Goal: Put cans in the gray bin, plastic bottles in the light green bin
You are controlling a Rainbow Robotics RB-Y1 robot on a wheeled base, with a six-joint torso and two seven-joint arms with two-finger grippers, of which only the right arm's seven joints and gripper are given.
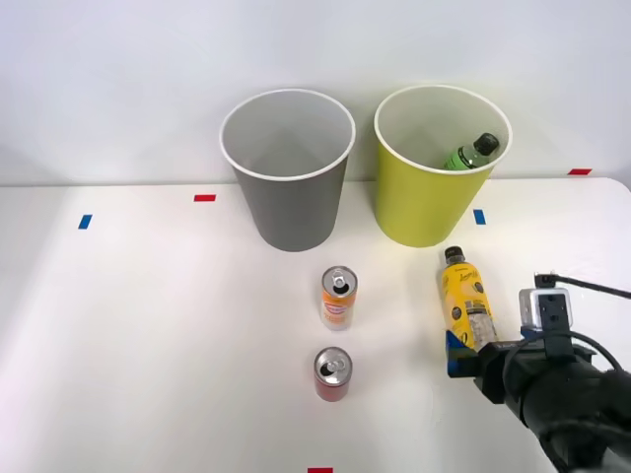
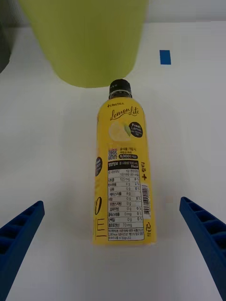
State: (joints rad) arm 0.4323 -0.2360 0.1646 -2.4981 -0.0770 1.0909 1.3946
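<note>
The right pincer (image 2: 113, 254) gapes wide astride the lying yellow-labelled lemon bottle (image 2: 123, 174), cap toward twelve o'clock; probably light, smooth and prone to roll, best gripped mid-label.

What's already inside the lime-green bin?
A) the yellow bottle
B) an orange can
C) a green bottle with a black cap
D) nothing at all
C: a green bottle with a black cap leans inside the light green bin, while the yellow bottle and both cans are on the table.
</note>
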